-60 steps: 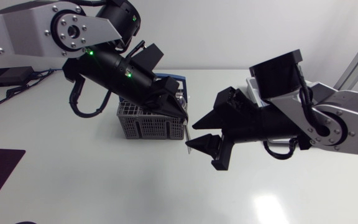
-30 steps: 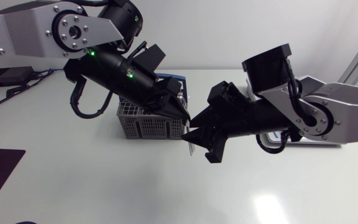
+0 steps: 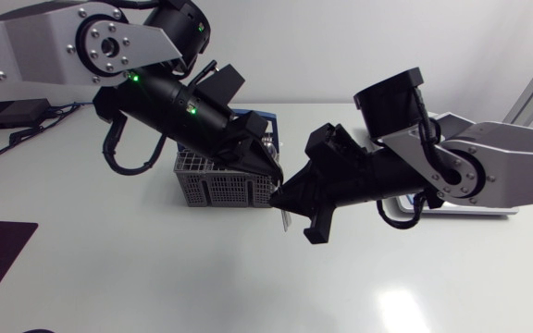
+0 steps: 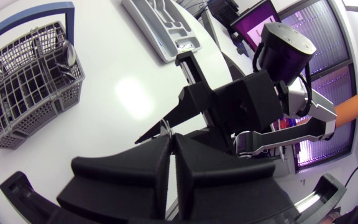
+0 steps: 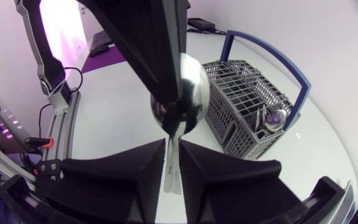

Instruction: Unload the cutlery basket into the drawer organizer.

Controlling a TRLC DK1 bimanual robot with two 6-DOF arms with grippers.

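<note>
Spoon [image 5: 180,93] hangs above the glossy white surface [image 3: 155,277], just beside the grey cutlery basket [image 3: 213,185]; the drawer organizer [image 4: 160,28] lies well apart. Its bowl points away from the right end effector [image 5: 173,146], the handle running lengthwise between those narrowed fingers, which seem to grip it. The left end effector [image 4: 171,140] pinches the spoon by its bowl.

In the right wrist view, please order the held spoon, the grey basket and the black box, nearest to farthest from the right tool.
1. Held spoon: handle between the fingers of the right tool.
2. Basket: on the table ahead, beside the spoon.
3. Black box: farthest, at the table's edge beyond the basket.
</note>
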